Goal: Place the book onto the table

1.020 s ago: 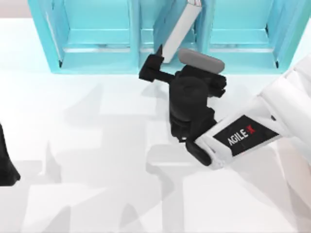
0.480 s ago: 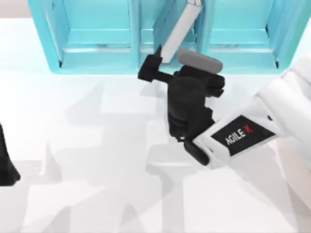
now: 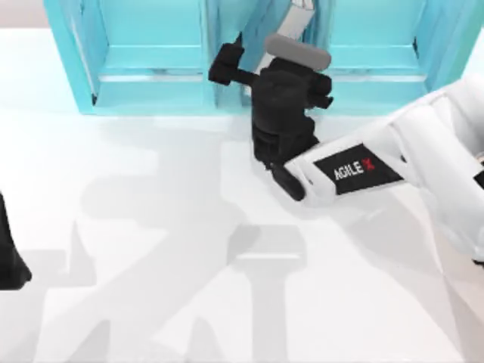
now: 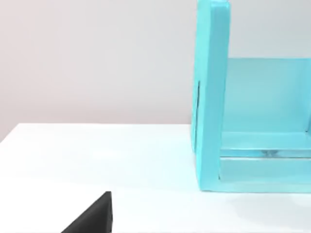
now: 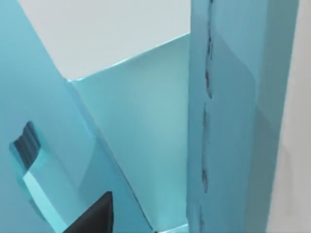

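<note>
The book (image 3: 290, 24) leans tilted in the middle compartment of the cyan shelf (image 3: 151, 45), with its white page edges facing up. My right gripper (image 3: 246, 60) is pushed into the mouth of that compartment at the book's lower end. It is open, with one black finger (image 3: 227, 64) on the left of the book and the other hidden under the wrist. In the right wrist view a shelf divider (image 5: 233, 121) stands very close. The white table (image 3: 151, 227) spreads in front of the shelf. My left arm (image 3: 7, 257) is parked at the left edge.
The shelf runs along the whole back of the table, and its upright walls flank the middle compartment tightly. Its left end wall (image 4: 211, 97) shows in the left wrist view. My right forearm (image 3: 393, 159) crosses the right half of the table.
My right gripper has moved away from the table's middle toward the shelf, and now reaches into the middle compartment at the book. The book and the left arm have not moved.
</note>
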`<state>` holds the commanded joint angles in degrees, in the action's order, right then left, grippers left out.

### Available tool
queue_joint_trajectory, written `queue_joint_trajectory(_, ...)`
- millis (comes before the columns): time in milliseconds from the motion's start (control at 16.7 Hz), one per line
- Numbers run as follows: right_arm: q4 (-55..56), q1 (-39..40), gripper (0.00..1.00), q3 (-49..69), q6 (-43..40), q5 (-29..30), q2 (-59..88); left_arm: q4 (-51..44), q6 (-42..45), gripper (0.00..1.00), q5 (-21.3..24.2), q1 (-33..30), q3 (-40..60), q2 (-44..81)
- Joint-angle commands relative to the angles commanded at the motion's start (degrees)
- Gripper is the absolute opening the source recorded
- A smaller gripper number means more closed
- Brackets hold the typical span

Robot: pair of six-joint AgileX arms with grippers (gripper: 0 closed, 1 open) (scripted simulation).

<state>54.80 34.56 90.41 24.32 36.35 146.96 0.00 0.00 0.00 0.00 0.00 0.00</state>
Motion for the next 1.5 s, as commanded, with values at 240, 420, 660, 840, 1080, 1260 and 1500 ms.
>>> queue_joint_trajectory(240, -2.7, -1.5, 1.00, 4.3, 0.0, -1.5, 1.9, 0.0, 0.0, 1.00, 0.0, 0.0, 0.0, 0.0)
queue_joint_trajectory(420, -2.7, -1.5, 1.00, 4.3, 0.0, -1.5, 1.9, 0.0, 0.0, 1.00, 0.0, 0.0, 0.0, 0.0)
queue_joint_trajectory(660, -2.7, -1.5, 0.70, 4.3, 0.0, -1.5, 1.9, 0.0, 0.0, 1.00, 0.0, 0.0, 0.0, 0.0)
queue_joint_trajectory(840, -2.7, -1.5, 0.47, 4.3, 0.0, -1.5, 1.9, 0.0, 0.0, 1.00, 0.0, 0.0, 0.0, 0.0)
queue_joint_trajectory(1080, -2.7, -1.5, 0.17, 4.3, 0.0, -1.5, 1.9, 0.0, 0.0, 1.00, 0.0, 0.0, 0.0, 0.0)
queue_joint_trajectory(1260, -2.7, -1.5, 0.00, 4.3, 0.0, -1.5, 1.9, 0.0, 0.0, 1.00, 0.0, 0.0, 0.0, 0.0)
queue_joint_trajectory(1500, -2.7, -1.5, 0.00, 4.3, 0.0, -1.5, 1.9, 0.0, 0.0, 1.00, 0.0, 0.0, 0.0, 0.0)
